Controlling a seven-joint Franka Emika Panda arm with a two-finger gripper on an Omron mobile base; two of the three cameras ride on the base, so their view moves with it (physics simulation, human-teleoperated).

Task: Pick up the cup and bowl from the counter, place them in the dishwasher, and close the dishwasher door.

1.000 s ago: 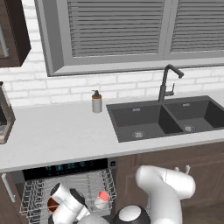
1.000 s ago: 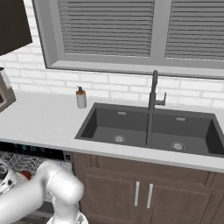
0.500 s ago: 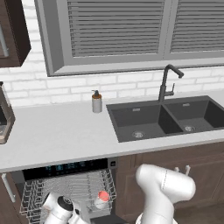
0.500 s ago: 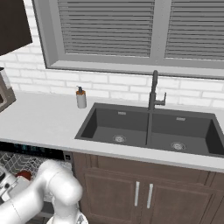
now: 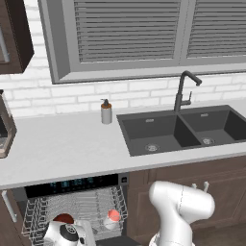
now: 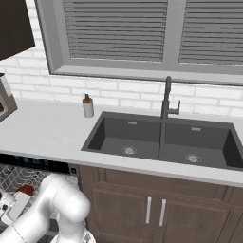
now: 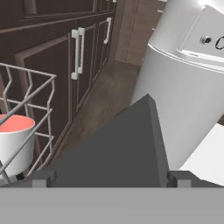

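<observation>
cup sits in the dishwasher rack at six o'clock, bowl at seven; gripper low by the dishwasher door, jaws wide, holding nothing

We see a pale grey-white counter around a dark charcoal sink, white brick wall tiles, brown wooden cabinets, a white wire rack, and a grey-white cup with a red top beside a reddish-brown bowl.
</observation>
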